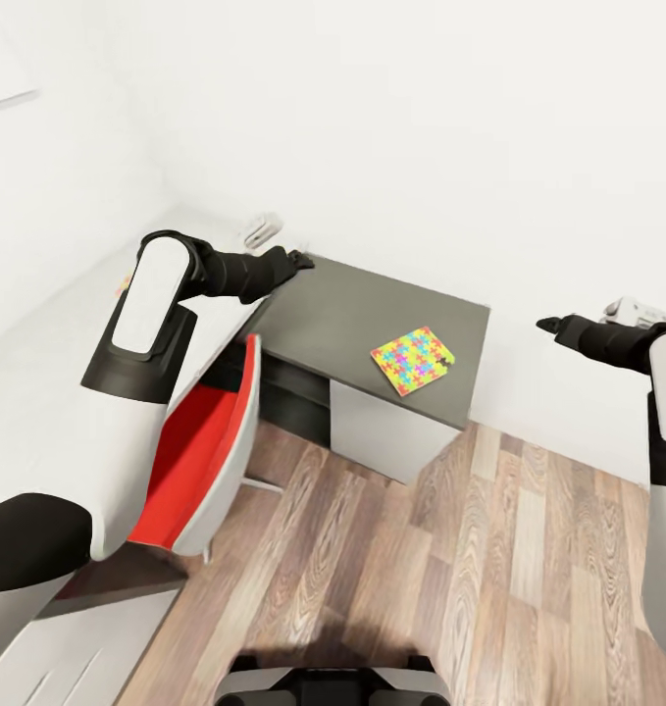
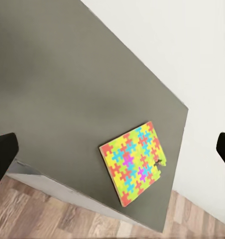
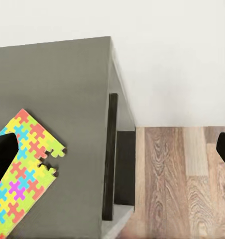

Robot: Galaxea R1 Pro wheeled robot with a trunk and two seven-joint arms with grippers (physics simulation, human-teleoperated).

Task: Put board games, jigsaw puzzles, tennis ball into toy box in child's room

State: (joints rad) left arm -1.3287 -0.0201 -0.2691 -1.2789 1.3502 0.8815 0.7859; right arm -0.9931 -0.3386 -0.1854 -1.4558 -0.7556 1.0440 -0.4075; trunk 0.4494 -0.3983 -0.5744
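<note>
One jigsaw puzzle (image 1: 412, 360), a thin square of bright interlocking pieces, lies flat on the dark grey section of the table (image 1: 333, 314), near its front right corner. My left gripper (image 1: 300, 260) hovers over that section's back left corner. In the left wrist view the puzzle (image 2: 134, 162) lies below the left gripper (image 2: 112, 152), whose fingers (image 2: 3, 154) are spread wide and hold nothing. My right gripper (image 1: 546, 324) hangs off the table's right end in front of the wall. The right gripper (image 3: 115, 152) is open and empty, with the puzzle (image 3: 23, 174) beside one finger. The toy box, board games and tennis ball are out of view.
A red chair (image 1: 210, 441) stands tucked against the table's pale grey top (image 1: 38, 392) on the left. The small white shape at the back by the wall is part of my left wrist. Wood-plank floor (image 1: 450, 569) stretches in front of the table and to its right.
</note>
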